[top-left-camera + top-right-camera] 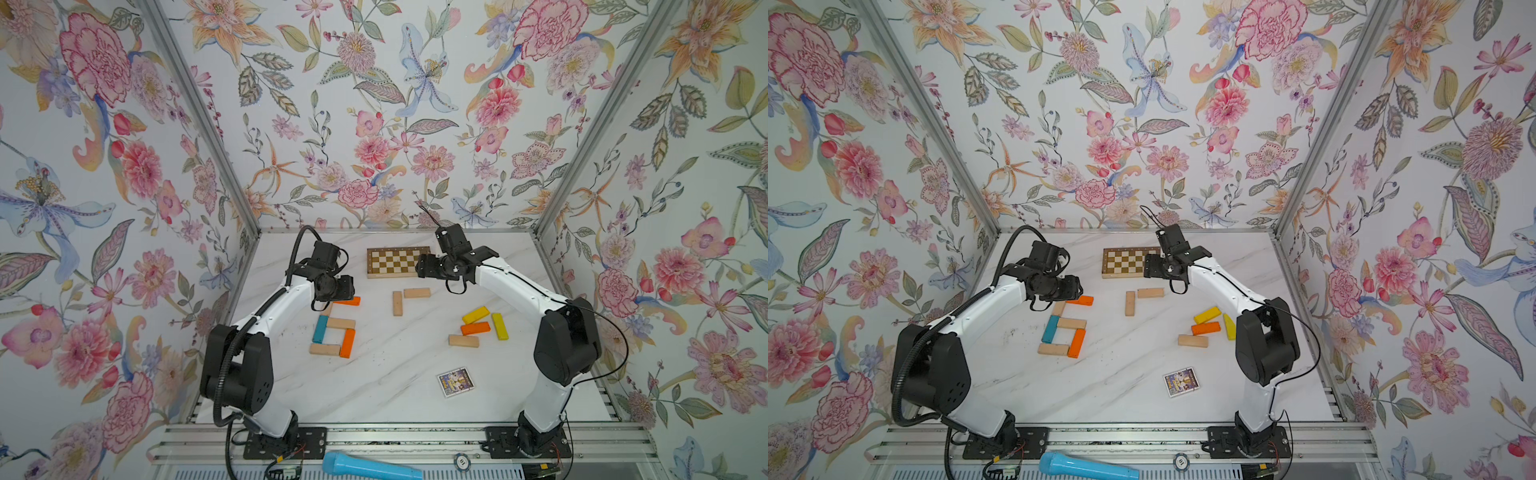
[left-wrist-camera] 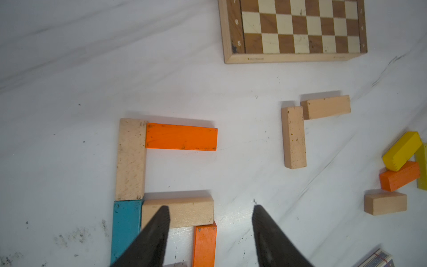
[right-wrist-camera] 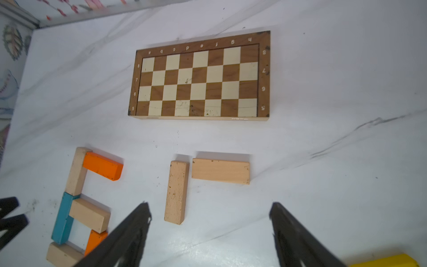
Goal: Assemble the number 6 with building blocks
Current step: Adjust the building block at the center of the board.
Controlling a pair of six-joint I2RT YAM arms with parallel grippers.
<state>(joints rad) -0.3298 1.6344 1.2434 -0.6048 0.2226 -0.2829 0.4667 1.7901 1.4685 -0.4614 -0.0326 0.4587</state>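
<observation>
Left wrist view: left gripper (image 2: 210, 208) spread, empty, above six-shaped building blocks (image 2: 181, 136); right wrist view: right gripper (image 3: 209, 205) likewise spread, empty.

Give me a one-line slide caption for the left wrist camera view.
Left pincer, open, above a block-built 6, with spare wooden blocks and a chessboard nearby.

Pink, orange and blue floral paper (image 1: 1142, 124) is covering the left wall (image 1: 83, 208), far wall (image 1: 374, 104) and right wall (image 1: 685, 208), silver metal posts (image 1: 200, 116) are marking both far corners, and soft even light is falling on the white marble-veined tabletop (image 1: 395, 382).
</observation>
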